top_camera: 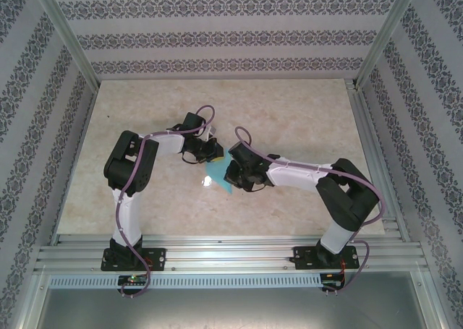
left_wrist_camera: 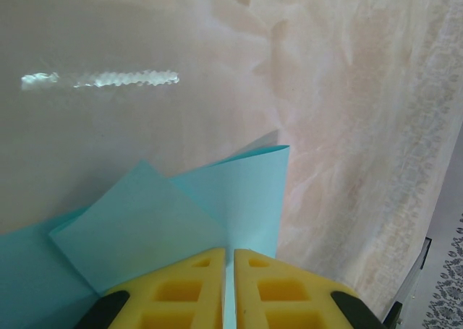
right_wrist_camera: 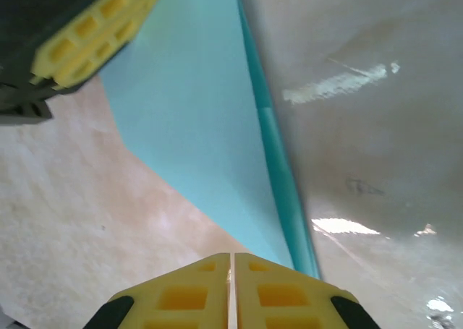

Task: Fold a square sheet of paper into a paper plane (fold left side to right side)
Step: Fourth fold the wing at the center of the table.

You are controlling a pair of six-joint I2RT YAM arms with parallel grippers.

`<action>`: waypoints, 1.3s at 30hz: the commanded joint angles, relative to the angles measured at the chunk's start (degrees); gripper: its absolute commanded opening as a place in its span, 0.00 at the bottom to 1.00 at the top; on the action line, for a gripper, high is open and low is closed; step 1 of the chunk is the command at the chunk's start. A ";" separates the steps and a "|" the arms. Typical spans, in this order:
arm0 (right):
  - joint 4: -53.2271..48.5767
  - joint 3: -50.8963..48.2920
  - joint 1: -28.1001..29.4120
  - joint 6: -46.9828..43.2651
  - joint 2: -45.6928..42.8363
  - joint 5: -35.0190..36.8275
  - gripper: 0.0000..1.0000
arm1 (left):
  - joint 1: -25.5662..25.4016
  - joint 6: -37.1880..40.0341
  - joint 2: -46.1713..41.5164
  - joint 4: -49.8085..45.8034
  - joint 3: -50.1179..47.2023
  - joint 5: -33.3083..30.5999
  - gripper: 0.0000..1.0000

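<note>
Paper (left_wrist_camera: pixel 217 199), partly folded, lies on the tabletop (top_camera: pixel 289 112) under the tools, with left tool (left_wrist_camera: pixel 229 253) pinched shut on it and right tool (right_wrist_camera: pixel 231 257) shut but empty, moving just above it, probably to crease the left-to-right fold.

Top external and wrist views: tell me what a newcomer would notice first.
The light-blue paper at mid-table stands out first, bright against the pale marbled table. The left gripper is shut on its folded flaps. The right gripper, also shut, moves just above its long creased edge.
</note>
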 commanded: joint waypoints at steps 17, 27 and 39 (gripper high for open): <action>2.62 1.97 0.68 3.53 9.71 0.19 0.10 | 0.24 1.92 4.85 -2.97 0.56 -8.12 0.11; -1.82 -4.67 2.16 2.06 5.31 -0.17 0.10 | 0.18 1.98 4.88 -2.87 0.63 -8.83 0.11; -4.74 -7.41 4.21 1.92 3.45 -0.63 0.10 | 0.21 1.83 4.98 -2.96 0.99 -9.03 0.11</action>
